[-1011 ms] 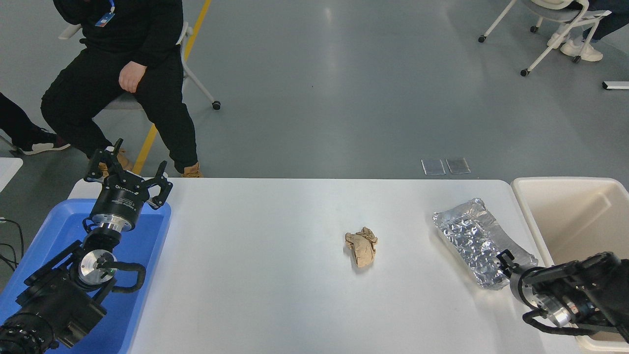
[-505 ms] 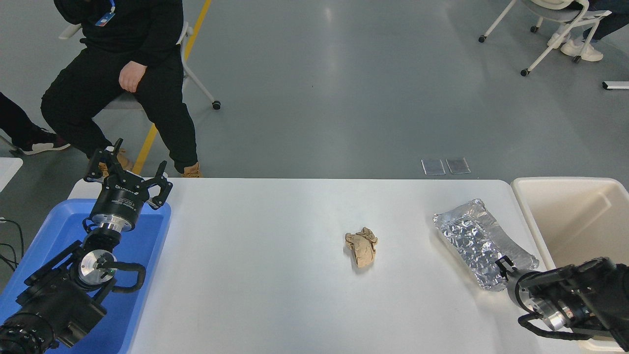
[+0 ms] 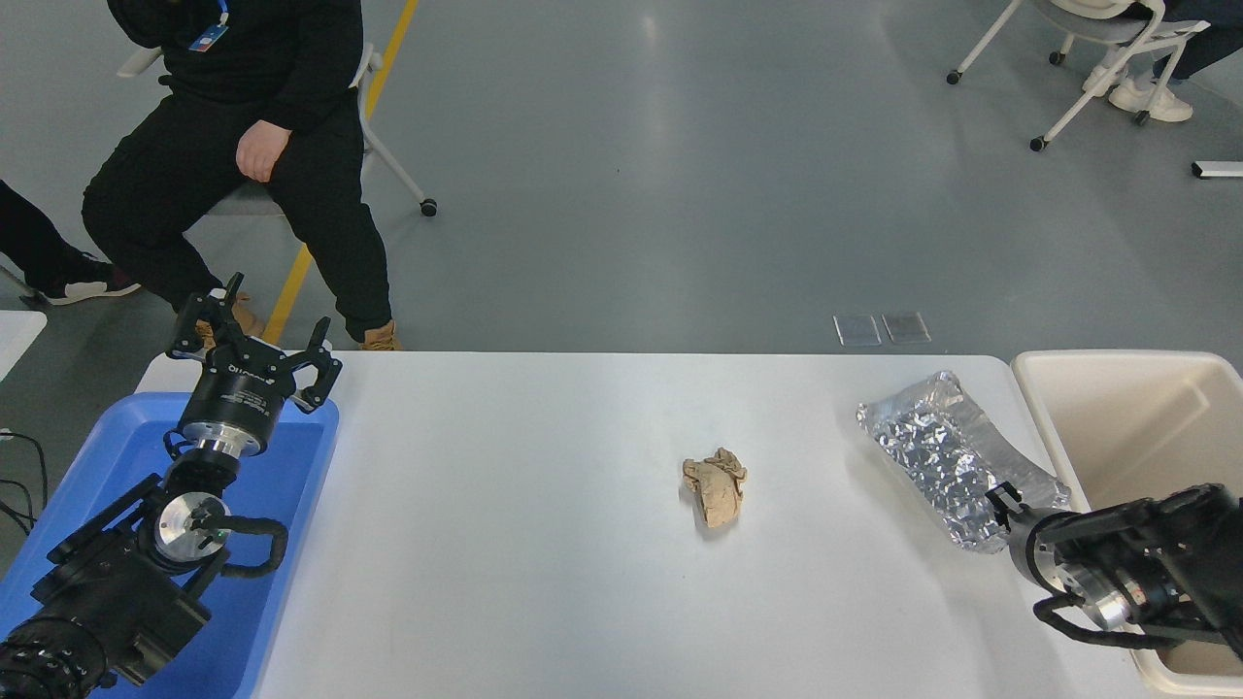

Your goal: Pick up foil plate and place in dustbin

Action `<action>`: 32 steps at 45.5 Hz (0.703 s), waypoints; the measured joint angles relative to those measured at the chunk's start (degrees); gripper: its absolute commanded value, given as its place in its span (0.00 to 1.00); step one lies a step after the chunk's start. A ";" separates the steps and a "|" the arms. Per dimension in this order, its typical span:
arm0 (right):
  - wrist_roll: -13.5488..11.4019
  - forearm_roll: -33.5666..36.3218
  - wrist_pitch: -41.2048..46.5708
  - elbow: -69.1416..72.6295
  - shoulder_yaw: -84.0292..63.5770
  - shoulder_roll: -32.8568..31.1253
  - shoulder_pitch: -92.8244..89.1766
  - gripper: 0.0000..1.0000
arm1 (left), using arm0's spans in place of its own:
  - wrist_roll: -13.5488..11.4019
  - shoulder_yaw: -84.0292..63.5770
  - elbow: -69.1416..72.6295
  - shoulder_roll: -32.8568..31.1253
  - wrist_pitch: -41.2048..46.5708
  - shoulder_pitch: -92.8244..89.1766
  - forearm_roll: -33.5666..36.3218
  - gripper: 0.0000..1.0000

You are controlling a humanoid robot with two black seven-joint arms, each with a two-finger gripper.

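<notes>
Foil plate (image 3: pixel 947 456) sat right at the tip of the right gripper (image 3: pixel 1002 505), near corner touching or tucked into it; how the jaws stood could not be told, the wrist hid them. Outward from there, the plate's long axis ran diagonally up and left across the white table (image 3: pixel 544 544), away from the wrist, with the dustbin (image 3: pixel 1126 427) just beside it on the right. Right arm was plainly nearer. Left gripper (image 3: pixel 254 340) hung parked, jaws spread, over the blue tray (image 3: pixel 291 485); brown paper wad (image 3: pixel 715 487) lay mid-table, well apart
</notes>
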 measured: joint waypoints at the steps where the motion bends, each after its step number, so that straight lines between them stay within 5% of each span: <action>1: 0.00 -0.10 0.45 0.58 -0.65 -0.45 1.10 0.00 | 0.00 0.00 0.00 0.00 -0.01 0.00 0.00 0.99; 32: -0.03 -3.37 23.31 10.86 -27.30 -8.06 47.65 0.00 | 0.00 0.00 0.03 0.00 -0.01 0.02 0.00 0.99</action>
